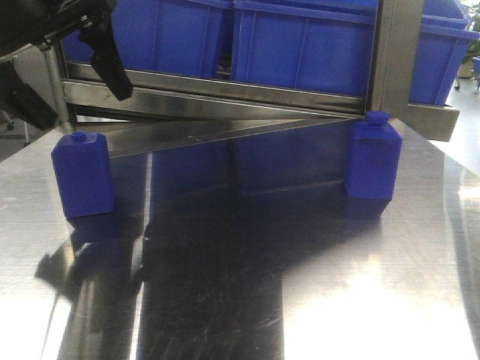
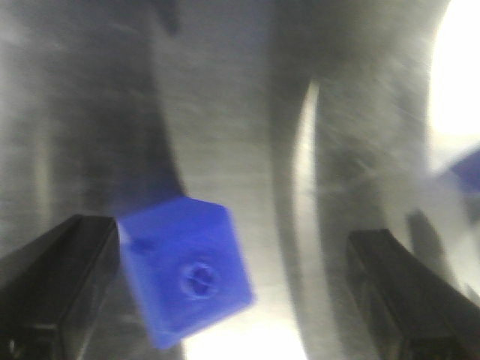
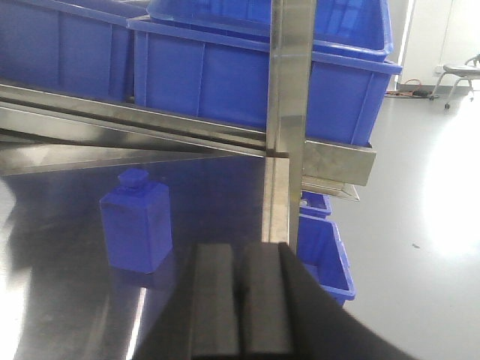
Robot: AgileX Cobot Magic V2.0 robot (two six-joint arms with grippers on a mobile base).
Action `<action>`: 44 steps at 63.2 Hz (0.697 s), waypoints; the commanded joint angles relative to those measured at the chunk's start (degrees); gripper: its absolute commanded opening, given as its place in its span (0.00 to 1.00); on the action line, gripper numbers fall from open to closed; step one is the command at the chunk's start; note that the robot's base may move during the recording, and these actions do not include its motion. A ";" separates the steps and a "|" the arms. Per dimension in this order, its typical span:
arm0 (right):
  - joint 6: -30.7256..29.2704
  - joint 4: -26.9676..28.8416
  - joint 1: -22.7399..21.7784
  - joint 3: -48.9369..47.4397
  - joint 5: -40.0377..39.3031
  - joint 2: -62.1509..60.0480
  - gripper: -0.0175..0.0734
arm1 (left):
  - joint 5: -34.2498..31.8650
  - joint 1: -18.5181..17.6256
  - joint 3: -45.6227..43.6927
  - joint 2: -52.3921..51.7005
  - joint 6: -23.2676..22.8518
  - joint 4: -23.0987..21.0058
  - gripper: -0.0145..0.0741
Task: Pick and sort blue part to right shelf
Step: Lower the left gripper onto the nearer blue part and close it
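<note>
**Blue part not yet lifted from the bench**

The blue part [image 1: 82,174] stands on the steel bench [image 1: 247,300] before the rack of blue crates; picking and sorting both remain. It is upright, knob on top, long axis vertical. The left hand [image 2: 232,251] hangs over it, spread wide, its fingers [image 2: 60,285] slightly askew to the part. The right hand [image 3: 240,300] is pressed closed, empty. A twin part [image 1: 373,157] stands well apart.

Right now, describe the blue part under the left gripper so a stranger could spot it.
On the steel table before the rack of blue crates stand two identical blue parts. It is the left blue part, under the open left gripper; its twin stands right, by the rack's steel post.
</note>
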 commanded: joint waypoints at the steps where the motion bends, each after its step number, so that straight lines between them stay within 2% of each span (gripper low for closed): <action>1: -0.38 -0.13 -0.21 -1.33 -5.23 -1.16 0.23 | 1.28 -0.34 -3.78 -2.20 -4.07 2.78 0.90; 6: -0.38 -0.13 -0.21 -1.33 -5.23 -1.16 0.23 | 4.85 -0.34 -4.64 -2.20 -4.19 3.94 0.90; 13: -0.38 -0.13 -0.21 -1.33 -5.23 -1.16 0.23 | 8.23 -0.57 -4.63 -2.20 -8.82 7.85 0.90; 17: -0.38 -0.13 -0.21 -1.33 -5.23 -1.16 0.23 | 8.23 -1.07 -4.52 -2.20 -11.04 9.86 0.90; 22: -0.38 -0.13 -0.21 -1.33 -5.23 -1.16 0.23 | 7.39 -1.84 -4.52 -2.05 -12.90 10.29 0.90; 36: -0.38 -0.13 -0.21 -1.33 -5.23 -1.16 0.23 | 6.36 -4.81 -4.52 2.04 -13.16 11.69 0.90; 44: -0.38 -0.13 -0.21 -1.33 -5.23 -1.16 0.23 | 6.26 -5.34 -4.52 5.45 -15.83 12.65 0.90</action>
